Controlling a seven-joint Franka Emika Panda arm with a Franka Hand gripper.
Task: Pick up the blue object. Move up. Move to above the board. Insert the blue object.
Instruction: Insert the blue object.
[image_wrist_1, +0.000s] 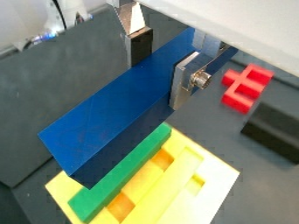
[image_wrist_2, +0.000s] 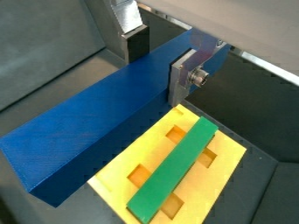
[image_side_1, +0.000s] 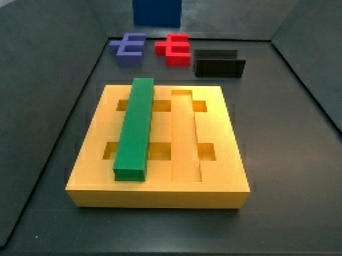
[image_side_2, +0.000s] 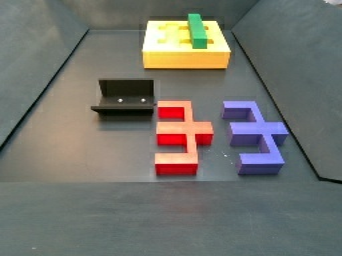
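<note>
Wrist views: blue object (image_wrist_1: 111, 118) clamped between hand (image_wrist_1: 162, 63) fingers.

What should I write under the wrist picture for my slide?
Gripper holds the blue object above the board and green bar.

The blue object (image_wrist_2: 105, 127), a long deep-blue bar, is clamped between the gripper (image_wrist_2: 158, 54) fingers, raised off the floor. Below it lies the board (image_side_1: 214, 150), flat, yellow and grooved, with square cut-outs.

The gripper (image_wrist_1: 159, 59) holds the long deep-blue bar (image_wrist_1: 117, 114) above the big flat yellow grooved board (image_wrist_2: 228, 171) (a long green bar (image_side_1: 135, 125) lies in one groove).
</note>
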